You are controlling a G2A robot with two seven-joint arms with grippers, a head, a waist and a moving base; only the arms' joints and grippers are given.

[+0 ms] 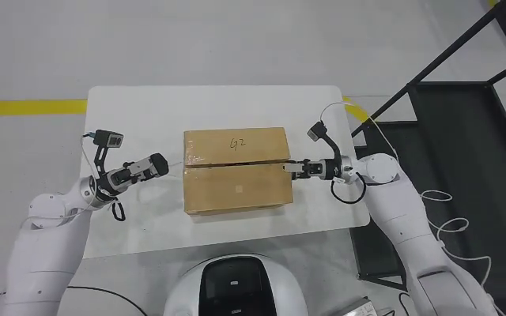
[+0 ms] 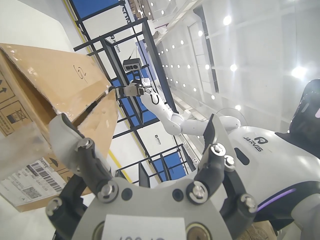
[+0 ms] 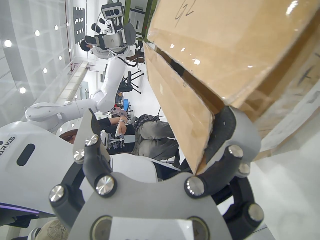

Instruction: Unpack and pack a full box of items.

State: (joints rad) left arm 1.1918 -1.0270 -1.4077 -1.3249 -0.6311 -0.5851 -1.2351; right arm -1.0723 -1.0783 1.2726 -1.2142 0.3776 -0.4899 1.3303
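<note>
A brown cardboard box (image 1: 236,170) marked with handwriting lies in the middle of the white table (image 1: 134,229). Its two top flaps meet along a seam and are slightly parted, leaving a dark gap (image 3: 180,68). My right gripper (image 1: 289,167) is at the box's right end and stands open (image 3: 157,118). One of its fingers (image 3: 225,118) touches the underside of the near flap's corner. My left gripper (image 1: 162,163) hangs just off the box's left end, open (image 2: 137,123) and holding nothing. One of its fingertips (image 2: 63,123) is close to the box's end wall.
A black metal rack (image 1: 443,126) stands just beyond the table's right edge, close behind my right arm. A yellow floor line (image 1: 39,107) runs past the table's far left. Bare table lies in front of and behind the box.
</note>
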